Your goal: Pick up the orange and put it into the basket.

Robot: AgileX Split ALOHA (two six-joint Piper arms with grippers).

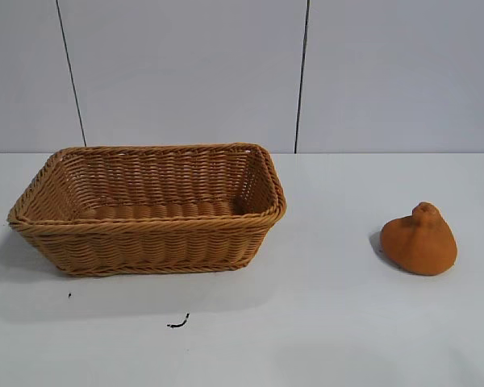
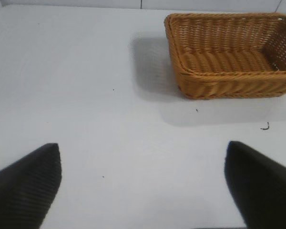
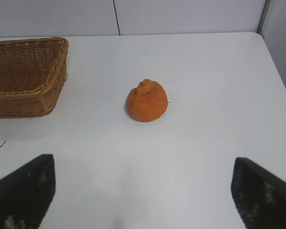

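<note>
The dull-orange orange (image 1: 419,240) with a knobby bump on top rests on the white table at the right; it also shows in the right wrist view (image 3: 147,101). The light brown wicker basket (image 1: 145,230) stands at the left, with nothing seen inside; it also shows in the left wrist view (image 2: 229,81) and the right wrist view (image 3: 24,90). Neither arm shows in the exterior view. My right gripper (image 3: 143,164) is open and empty, some way short of the orange. My left gripper (image 2: 144,152) is open and empty over bare table, away from the basket.
A small black mark (image 1: 177,323) lies on the table in front of the basket. A grey panelled wall runs behind the table. The table's far corner and side edge show in the right wrist view (image 3: 264,36).
</note>
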